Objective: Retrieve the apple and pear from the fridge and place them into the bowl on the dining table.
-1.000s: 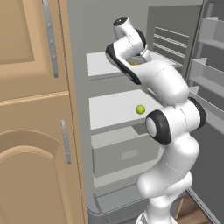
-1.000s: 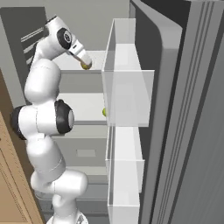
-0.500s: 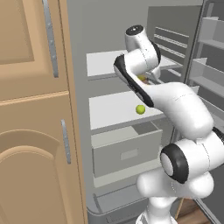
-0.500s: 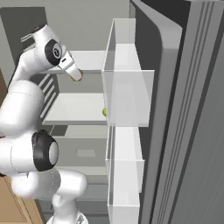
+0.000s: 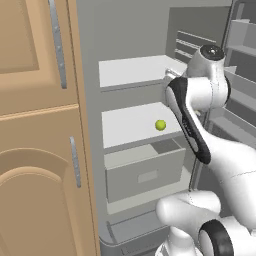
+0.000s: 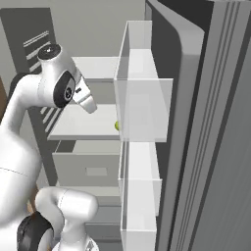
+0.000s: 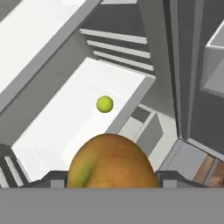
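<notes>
The grey fridge [image 5: 135,30] stands open in front of me, with white shelves and a grey drawer [image 5: 145,172]. My gripper [image 7: 112,180] is shut on an orange-brown pear [image 7: 111,162] with a green patch, held in the air above the shelves. A small round yellow-green apple [image 5: 160,125] lies on the middle shelf [image 5: 130,125]; it shows too in the hand view as the apple [image 7: 104,104], and in the right base view the apple [image 6: 117,125] peeks out beside the door bin. The white hand [image 6: 86,100] hangs before the upper shelf. The bowl and the dining table are out of view.
A tan wooden cabinet [image 5: 35,150] with metal handles flanks the fridge on the left. The open fridge door [image 6: 196,122] with its clear bins [image 6: 142,98] stands close on the right. My own folded arm [image 5: 195,130] crowds the space before the shelves.
The arm has folded, its elbow dropping low, and the hand has swung right and back from the upper shelf with the pear still gripped. The apple has stayed put.
</notes>
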